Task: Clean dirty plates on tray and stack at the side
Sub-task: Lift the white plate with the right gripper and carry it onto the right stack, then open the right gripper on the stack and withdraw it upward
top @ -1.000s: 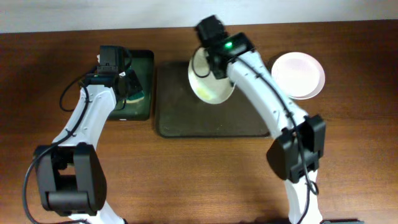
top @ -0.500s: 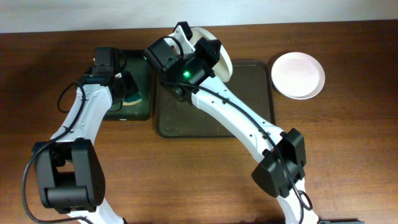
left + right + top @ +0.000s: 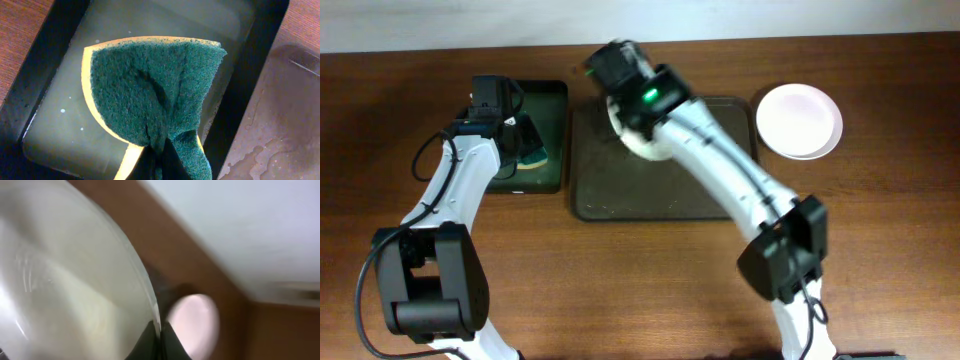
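My right gripper (image 3: pixel 621 92) is shut on the rim of a white plate (image 3: pixel 638 144) with a yellowish smear and holds it tilted over the far left part of the dark brown tray (image 3: pixel 620 190). In the right wrist view the plate (image 3: pixel 65 280) fills the left and the jaws (image 3: pixel 160 339) pinch its edge; the view is blurred. A white plate (image 3: pixel 800 120) lies on the table to the right of the tray and also shows in the right wrist view (image 3: pixel 192 325). My left gripper (image 3: pixel 527 140) is shut on a green and yellow sponge (image 3: pixel 155 95) over the bin.
A black-green bin (image 3: pixel 556 100) with cloudy water (image 3: pixel 55 120) stands to the left of the tray, and the sponge (image 3: pixel 535 155) hangs in it. The tray's wet surface (image 3: pixel 280 125) lies just right of the bin. A pale wall runs behind the table's far edge.
My right arm swung the plate from the tray's middle up and left, nearly upright, then back down over the tray's far left. The left arm and sponge barely moved.
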Controlling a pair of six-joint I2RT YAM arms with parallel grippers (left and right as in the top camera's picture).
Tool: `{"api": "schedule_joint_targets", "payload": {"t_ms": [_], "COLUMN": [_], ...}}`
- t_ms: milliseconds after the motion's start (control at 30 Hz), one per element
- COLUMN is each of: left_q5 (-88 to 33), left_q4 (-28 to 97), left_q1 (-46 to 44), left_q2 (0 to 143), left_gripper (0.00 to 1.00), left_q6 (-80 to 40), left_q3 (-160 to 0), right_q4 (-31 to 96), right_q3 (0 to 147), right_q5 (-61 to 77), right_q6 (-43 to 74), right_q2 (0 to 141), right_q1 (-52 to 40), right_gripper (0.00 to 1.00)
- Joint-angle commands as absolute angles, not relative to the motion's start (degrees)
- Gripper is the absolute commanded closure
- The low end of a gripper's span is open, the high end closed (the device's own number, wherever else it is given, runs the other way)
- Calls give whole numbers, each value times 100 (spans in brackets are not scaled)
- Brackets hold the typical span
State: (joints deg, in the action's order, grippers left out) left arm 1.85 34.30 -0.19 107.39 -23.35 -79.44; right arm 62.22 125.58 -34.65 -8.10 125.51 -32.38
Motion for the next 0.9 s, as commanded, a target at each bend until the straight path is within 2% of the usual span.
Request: {"api": "schedule_joint_targets", "payload": {"t_ms": [0,200,433,533,700,733,800,867], "left_q5": [123,123,123,123,123,123,123,123], "left_q4": [3439,3459,3452,3452,3459,3459,3459,3459], "left_q1": [3,3,3,1,3,3,1,1], "left_q2": [10790,10790,10790,10790,10790,10790,10790,10790], "left_gripper": [100,100,100,100,100,100,100,100], "left_q6": [-2241,-2244,-2244,-2246,-2244,-2244,-2244,-2244], "left_q3": [-7931,-7931,-7931,-7931,-7931,-7931,-7931,-7931], "right_q4": [6451,6775,6523,5970,5376,5260,5122,5050], "right_q3": [12645,12630,11907,11321,10696,10595,10451,10377], "right_q5": [-1138,1291,1291,1500,1544,1544,1542,1544], "right_q6": [725,1210,1125,1122,1127,1127,1125,1125], "right_q2": [12381,12414,12420,12422,12422,12422,12422,12422], "right_q1": [-1962,331,2078,2379,2344,2314,2257,2213], "right_gripper": [96,96,96,96,96,92,76,75]}}
